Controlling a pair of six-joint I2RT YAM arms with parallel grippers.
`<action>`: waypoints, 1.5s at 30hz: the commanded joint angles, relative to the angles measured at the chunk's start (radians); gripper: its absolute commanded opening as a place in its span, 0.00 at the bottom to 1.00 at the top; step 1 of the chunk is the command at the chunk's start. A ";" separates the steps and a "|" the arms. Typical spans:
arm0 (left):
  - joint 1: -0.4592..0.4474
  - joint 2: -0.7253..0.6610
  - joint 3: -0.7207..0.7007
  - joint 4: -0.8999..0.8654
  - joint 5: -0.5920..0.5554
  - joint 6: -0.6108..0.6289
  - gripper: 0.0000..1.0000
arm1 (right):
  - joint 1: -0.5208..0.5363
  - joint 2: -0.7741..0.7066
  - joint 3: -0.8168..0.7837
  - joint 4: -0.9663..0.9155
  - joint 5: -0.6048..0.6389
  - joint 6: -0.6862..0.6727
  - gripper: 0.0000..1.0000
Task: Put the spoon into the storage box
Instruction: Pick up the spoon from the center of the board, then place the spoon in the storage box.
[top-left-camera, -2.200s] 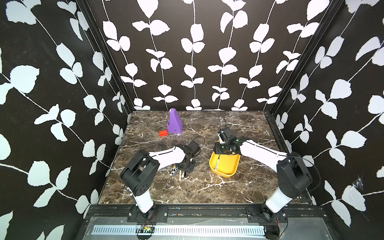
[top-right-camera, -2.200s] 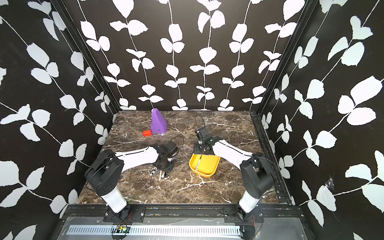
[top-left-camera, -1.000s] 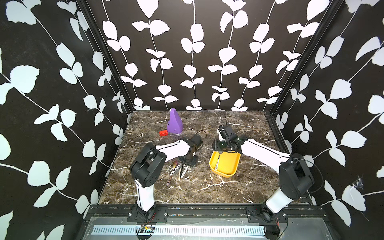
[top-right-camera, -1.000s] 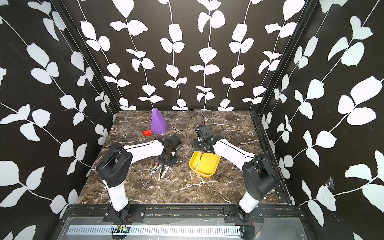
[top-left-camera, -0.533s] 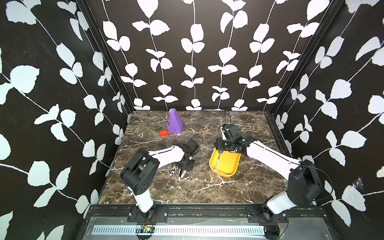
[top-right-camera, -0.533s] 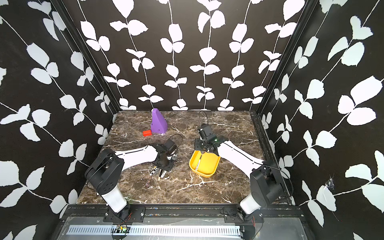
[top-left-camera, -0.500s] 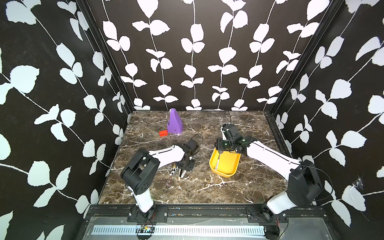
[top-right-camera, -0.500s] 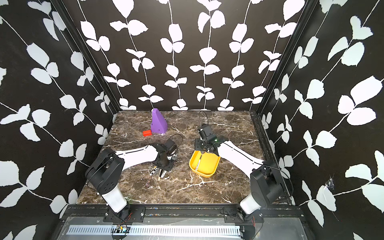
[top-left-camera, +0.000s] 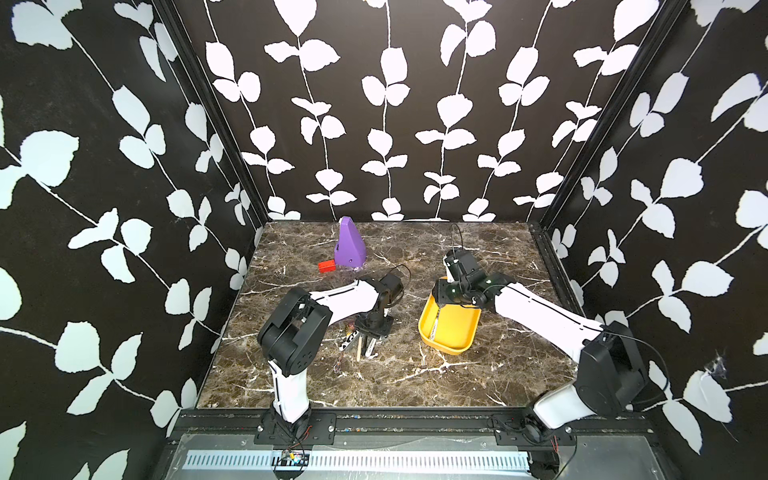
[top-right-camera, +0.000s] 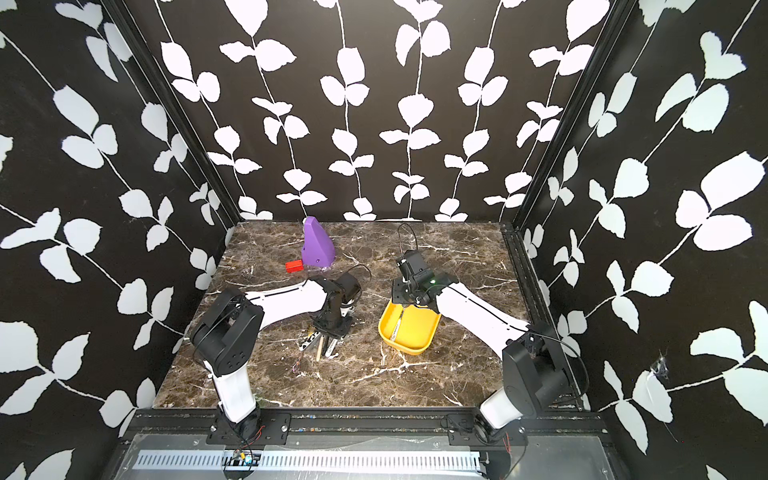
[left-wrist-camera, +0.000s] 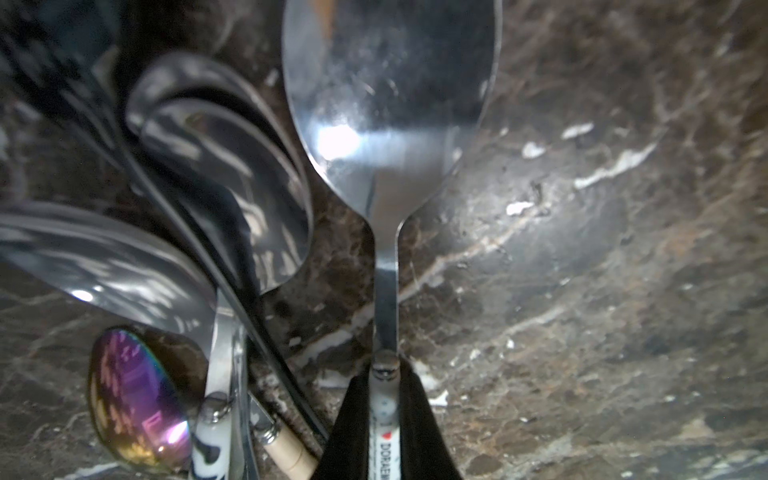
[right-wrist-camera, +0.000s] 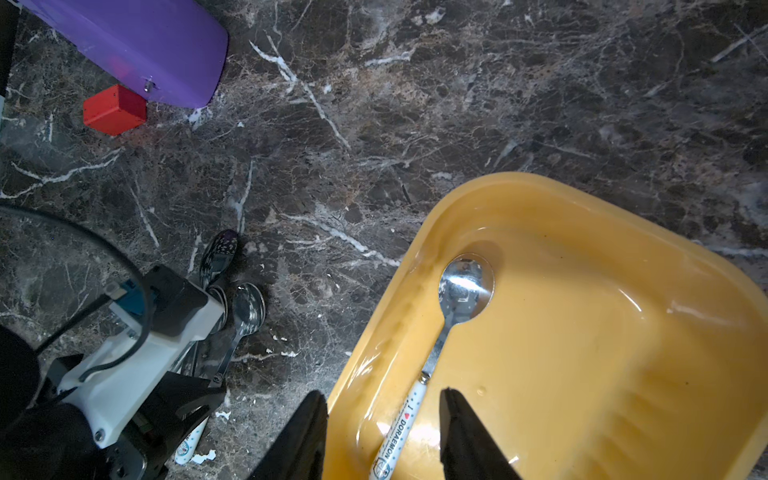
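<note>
The left hand (left-wrist-camera: 384, 419) clamps a spoon's (left-wrist-camera: 386, 124) handle on the worktop (top-left-camera: 415, 374), the lift toward the storage box (top-left-camera: 457, 332) seemingly next, while the right hand (right-wrist-camera: 380, 432) hangs open.

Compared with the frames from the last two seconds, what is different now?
The left tool has closed on a white-handled spoon in the pile on the table. The right tool stays open over the yellow storage box, which already holds one spoon.

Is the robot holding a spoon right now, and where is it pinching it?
Yes. The left gripper pinches a spoon by its white handle, near the metal neck. The right gripper holds nothing.
</note>
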 joint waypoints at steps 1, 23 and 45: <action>0.000 -0.041 0.066 -0.018 0.003 -0.013 0.00 | -0.002 -0.036 0.013 0.011 0.006 -0.037 0.47; -0.152 0.210 0.727 -0.054 0.167 -0.085 0.00 | -0.278 -0.243 -0.054 -0.042 0.029 -0.078 0.48; -0.256 0.478 0.829 -0.069 0.128 -0.141 0.00 | -0.338 -0.191 -0.092 -0.025 -0.059 -0.084 0.47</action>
